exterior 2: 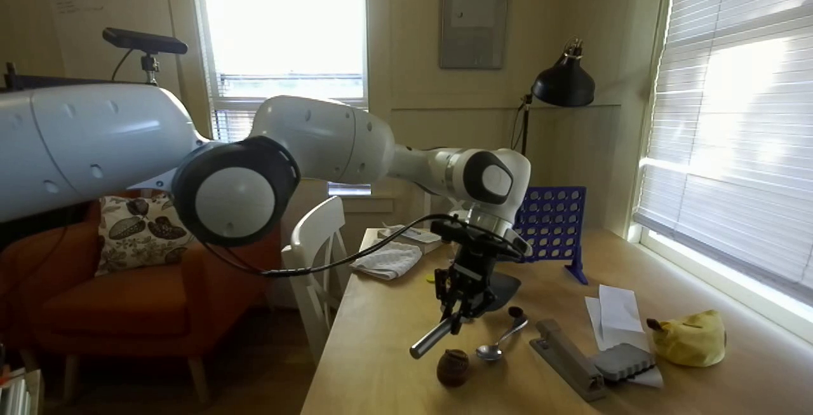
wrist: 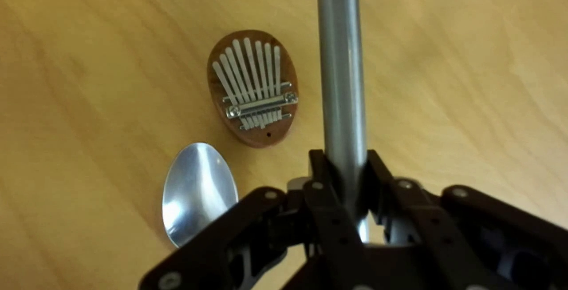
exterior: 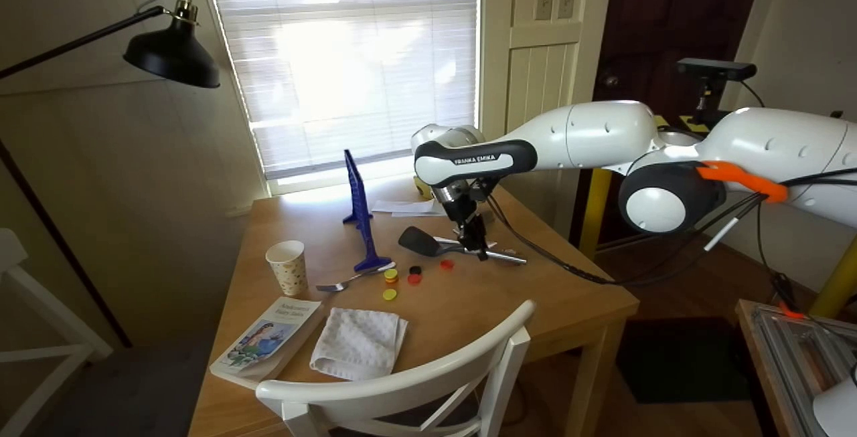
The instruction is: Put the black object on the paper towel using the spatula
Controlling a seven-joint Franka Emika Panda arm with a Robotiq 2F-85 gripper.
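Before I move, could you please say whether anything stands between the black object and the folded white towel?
Yes: a red disc lies beside the black object, then a lone yellow disc nearer the towel.

In an exterior view, a black lamp (exterior: 173, 57) is hanging at the upper left of the frame, a tall blue rack (exterior: 362, 213) is standing near the middle, a speckled cup (exterior: 288, 268) is standing left of it, and a book (exterior: 264, 342) is lying at the lower left. In an exterior view, an orange armchair (exterior 2: 120, 304) is sitting at the lower left with a patterned cushion (exterior 2: 143, 231) leaning on it, and a yellow item (exterior 2: 691, 340) is lying at the lower right. In the wrist view, a thumb piano (wrist: 254, 89) is lying upper left of centre, and a spoon (wrist: 199, 194) is lying at the lower left
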